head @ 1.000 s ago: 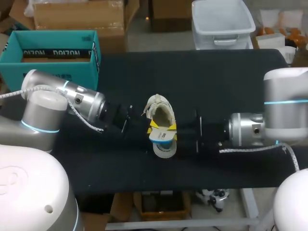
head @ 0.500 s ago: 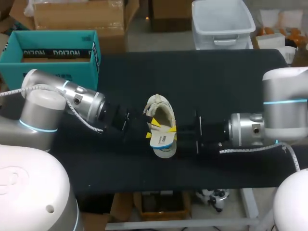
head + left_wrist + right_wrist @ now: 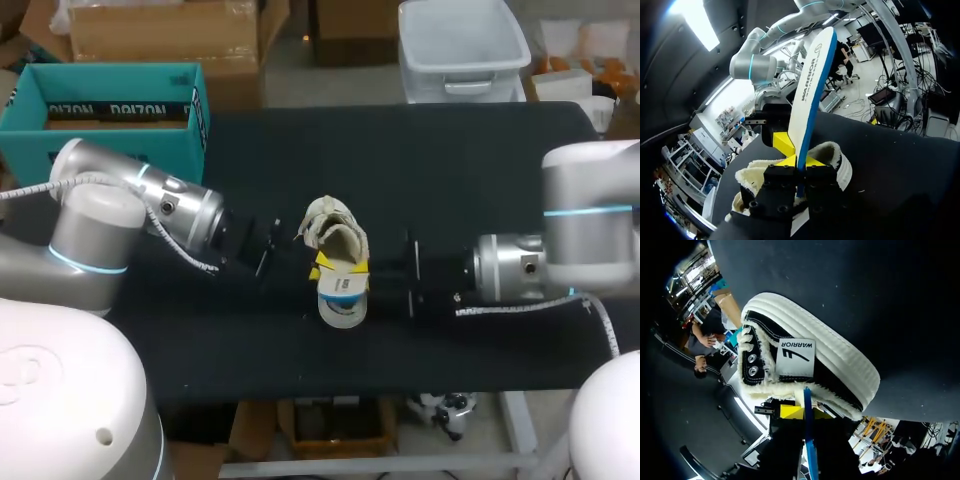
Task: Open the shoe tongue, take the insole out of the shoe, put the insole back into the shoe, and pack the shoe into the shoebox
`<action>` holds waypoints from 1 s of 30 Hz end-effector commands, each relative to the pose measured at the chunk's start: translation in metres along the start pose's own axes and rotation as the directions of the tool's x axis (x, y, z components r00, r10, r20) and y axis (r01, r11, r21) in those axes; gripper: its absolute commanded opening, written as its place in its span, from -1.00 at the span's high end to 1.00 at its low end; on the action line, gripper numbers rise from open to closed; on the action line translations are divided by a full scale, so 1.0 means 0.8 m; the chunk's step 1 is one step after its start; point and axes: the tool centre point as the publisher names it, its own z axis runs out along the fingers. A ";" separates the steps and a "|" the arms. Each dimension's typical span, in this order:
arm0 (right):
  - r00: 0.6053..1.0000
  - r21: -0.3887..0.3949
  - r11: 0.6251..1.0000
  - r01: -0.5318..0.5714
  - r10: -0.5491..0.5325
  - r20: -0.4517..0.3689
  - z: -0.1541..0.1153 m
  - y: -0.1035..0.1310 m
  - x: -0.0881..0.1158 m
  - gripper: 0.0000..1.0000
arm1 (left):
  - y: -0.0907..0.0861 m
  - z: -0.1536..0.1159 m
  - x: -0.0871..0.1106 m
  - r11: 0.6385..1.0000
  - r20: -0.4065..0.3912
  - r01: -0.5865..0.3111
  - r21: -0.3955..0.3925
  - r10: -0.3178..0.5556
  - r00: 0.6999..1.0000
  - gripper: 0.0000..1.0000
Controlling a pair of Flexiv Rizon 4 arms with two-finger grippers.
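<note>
Plainly, my left pincer (image 3: 801, 163) was pinching the insole (image 3: 812, 85), one tip on each face, low down where it came out of the shoe (image 3: 333, 232). The insole stood on edge, its lower end in the shoe's fleecy opening and the rest slanting up free. I judged it light, thin and bendy, a sheet that would buckle if pushed from its far end. The place to hold it was therefore near the shoe's mouth, flat across both faces. The shoe lay about the middle of the counter (image 3: 450, 170), between my two arms. I took it to be soft in the upper and stiff only in the ribbed rubber sole, so for lifting I would grip the heel wall or sole rim. From the other side my right pincer (image 3: 807, 413) seemed closed on the same insole, with its yellow tips either side of the blue edge, just above the heel.

As to containers, the teal shoebox (image 3: 25, 140) stood open at the counter's far left corner, well apart from the shoe. Inside it I made out only a dark printed band and brown card, no shoe. The shoe itself held just the insole's lower end.
</note>
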 end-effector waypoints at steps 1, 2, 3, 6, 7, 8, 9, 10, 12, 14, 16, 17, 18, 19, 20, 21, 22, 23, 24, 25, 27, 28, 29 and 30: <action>1.000 0.029 1.000 0.004 -0.004 0.012 0.012 0.019 0.007 1.00 | 0.008 0.005 -0.003 1.000 0.000 0.005 0.001 -0.005 1.000 1.00; 1.000 0.029 1.000 0.008 -0.008 0.015 0.013 0.021 0.009 1.00 | 0.009 0.004 -0.003 1.000 0.001 0.005 -0.001 -0.005 1.000 1.00; 1.000 0.029 1.000 0.010 -0.011 0.017 0.014 0.022 0.010 1.00 | 0.011 0.004 -0.002 1.000 0.001 0.006 -0.003 -0.006 1.000 1.00; 0.999 0.031 0.999 0.017 -0.018 0.028 0.017 0.025 0.013 1.00 | 0.015 0.003 -0.002 1.000 0.001 0.011 -0.007 -0.011 1.000 1.00; 0.999 0.029 0.999 0.019 -0.020 0.030 0.017 0.026 0.013 1.00 | 0.015 0.003 -0.002 1.000 0.001 0.012 -0.010 -0.012 1.000 1.00; 0.999 0.029 0.999 0.019 -0.020 0.030 0.017 0.026 0.013 1.00 | 0.016 0.003 -0.001 1.000 0.001 0.013 -0.011 -0.012 1.000 1.00; 0.999 0.029 0.999 0.020 -0.021 0.030 0.018 0.026 0.013 1.00 | 0.016 0.003 0.000 1.000 0.001 0.012 -0.012 -0.012 1.000 1.00; 0.999 0.028 0.999 0.021 -0.022 0.030 0.018 0.025 0.013 1.00 | 0.016 0.004 0.001 1.000 0.001 0.011 -0.013 -0.011 1.000 1.00; 0.999 0.023 0.999 0.023 -0.024 0.031 0.017 0.022 0.012 1.00 | 0.015 0.004 0.001 1.000 0.000 0.010 -0.013 -0.010 1.000 1.00; 0.999 0.019 0.999 0.026 -0.026 0.030 0.015 0.018 0.012 1.00 | 0.014 0.005 0.002 1.000 0.000 0.008 -0.011 -0.008 1.000 1.00; 0.999 0.015 0.999 0.028 -0.029 0.028 0.014 0.013 0.010 1.00 | 0.014 0.005 0.003 1.000 0.000 0.006 -0.009 -0.006 1.000 1.00; 0.999 0.010 0.999 0.033 -0.034 0.025 0.013 0.010 0.009 0.94 | 0.013 0.006 0.003 1.000 0.000 0.006 -0.009 -0.006 1.000 1.00; 0.999 0.008 0.999 0.034 -0.034 0.024 0.011 0.007 0.008 0.51 | 0.013 0.006 0.003 1.000 0.000 0.006 -0.008 -0.006 1.000 1.00; 0.999 0.003 0.999 0.036 -0.036 0.023 0.010 0.004 0.007 0.18 | 0.013 0.006 0.003 1.000 0.000 0.006 -0.008 -0.006 1.000 1.00; 0.999 -0.003 0.999 0.043 -0.043 0.017 0.008 0.000 0.006 -0.16 | 0.013 0.006 0.004 1.000 0.000 0.007 -0.007 -0.007 1.000 1.00; 0.999 -0.008 0.999 0.045 -0.045 0.017 0.006 -0.004 0.005 -0.45 | 0.012 0.007 0.004 1.000 0.000 0.007 -0.006 -0.007 1.000 1.00; 0.999 -0.015 0.999 0.050 -0.050 0.015 0.004 -0.009 0.004 -0.91 | 0.012 0.007 0.005 1.000 0.001 0.008 -0.005 -0.008 1.000 1.00; 0.999 -0.015 0.999 0.051 -0.051 0.014 0.004 -0.012 0.003 -0.95 | 0.012 0.007 0.005 1.000 0.002 0.008 -0.005 -0.008 1.000 1.00; 0.999 -0.019 0.998 0.053 -0.053 0.012 0.002 -0.016 0.002 -0.90 | 0.012 0.006 0.005 1.000 0.004 0.009 -0.004 -0.009 1.000 1.00; 0.998 -0.023 0.998 0.054 -0.054 0.010 0.001 -0.019 0.001 -0.80 | 0.012 0.006 0.006 1.000 0.006 0.010 -0.003 -0.010 1.000 1.00; 0.998 -0.027 0.998 0.056 -0.056 0.008 0.000 -0.023 -0.001 0.32 | 0.012 0.005 0.006 1.000 0.013 0.014 0.000 -0.014 1.000 1.00; 0.998 -0.029 0.998 0.057 -0.057 0.008 0.000 -0.025 -0.001 0.53 | 0.012 0.005 0.006 1.000 0.015 0.016 0.001 -0.016 1.000 1.00; 0.998 -0.029 0.998 0.057 -0.057 0.008 0.000 -0.025 -0.002 0.75 | 0.012 0.005 0.007 1.000 0.016 0.017 0.001 -0.017 1.000 1.00; 0.998 -0.030 0.998 0.056 -0.056 0.009 -0.001 -0.028 -0.004 1.00 | 0.013 0.004 0.007 1.000 0.019 0.020 0.002 -0.020 1.000 1.00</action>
